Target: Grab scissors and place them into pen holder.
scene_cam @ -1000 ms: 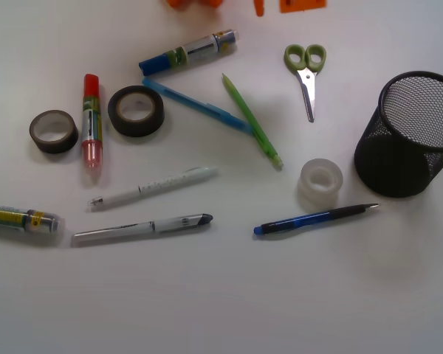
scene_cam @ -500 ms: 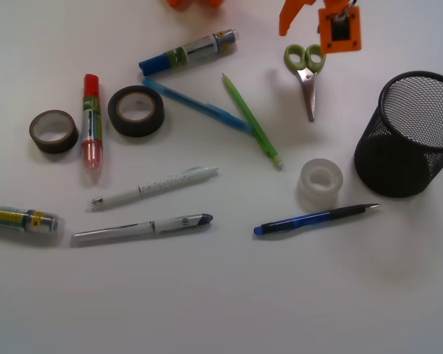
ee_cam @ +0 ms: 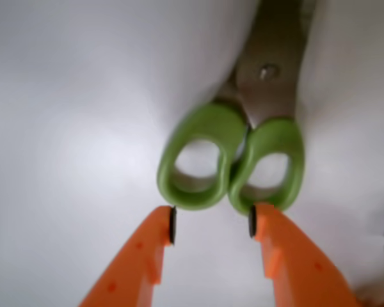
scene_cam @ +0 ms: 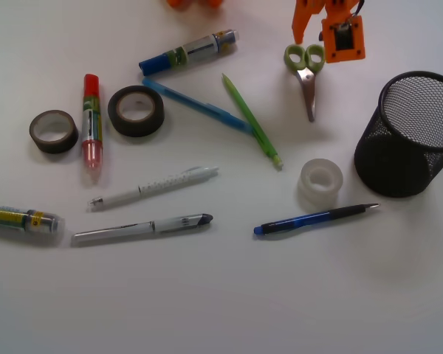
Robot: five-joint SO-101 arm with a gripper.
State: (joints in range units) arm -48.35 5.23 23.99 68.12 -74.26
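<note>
Scissors (scene_cam: 306, 72) are seen flat on the worktop (scene_cam: 229, 295), handles toward the far edge, blades pointing near, left of the pen holder (scene_cam: 410, 133) and apart from it. The hand (ee_cam: 211, 227) is held released, fingertips just short of the green loops, nothing gripped. Judged best: the handles should be straddled squarely before closing, so the pair is not twisted. The blade tips are cut off in the wrist view; the arm itself is mostly out of frame.

Bare table (scene_cam: 340, 96) between scissors (scene_cam: 306, 68) and pen holder (scene_cam: 410, 133)
</note>
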